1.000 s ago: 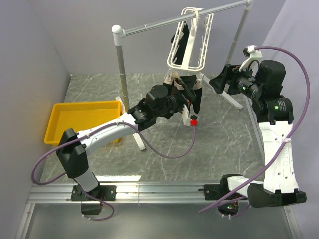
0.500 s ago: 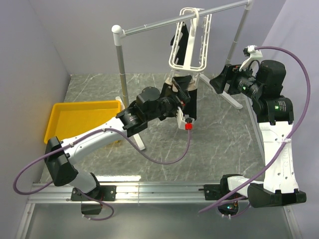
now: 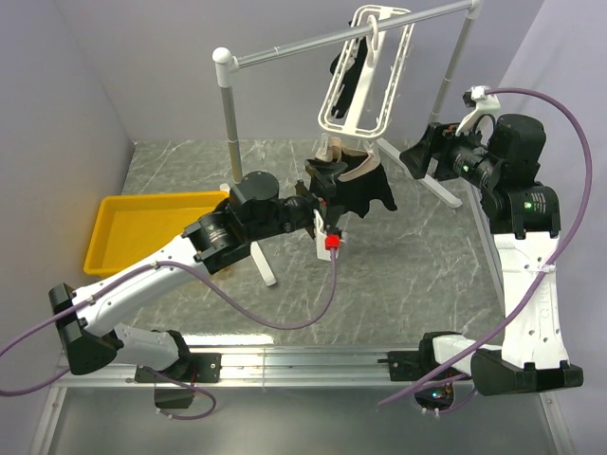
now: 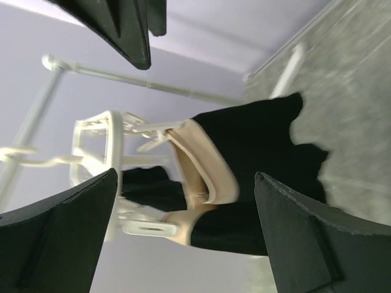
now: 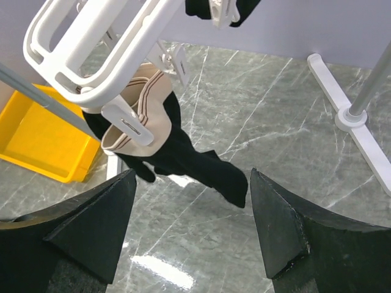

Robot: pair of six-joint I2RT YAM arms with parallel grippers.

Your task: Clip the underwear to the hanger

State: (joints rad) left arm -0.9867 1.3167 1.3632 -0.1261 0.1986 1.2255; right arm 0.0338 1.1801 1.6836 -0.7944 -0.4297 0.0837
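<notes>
Back and to its own side goes the left arm since the earlier frame, and the underwear (image 3: 365, 192), bunched around its end effector then, now hangs spread below the hanger (image 3: 365, 76). The right arm has not shifted.

The left end effector (image 3: 315, 192) stands fully open and holds nothing; its wrist view shows the tan waistband beyond the fingers, not between them. The right end effector (image 3: 419, 156) is also wide open and empty, near the frame's low end.

The underwear hangs clear of the worktop from the low corner of the hanger, which hangs tilted on the rail (image 3: 313, 45). One clip (image 5: 131, 125) appears to bite the folded waistband; whether a second clip has any cloth I cannot tell.

The step looks like letting go and checking the hold. To do it well, the left arm should retreat in a straight line so no finger drags the cloth off. If one clip proves too little, the right end effector could steady the frame while the left lifts the loose waistband to a neighbouring clip.
</notes>
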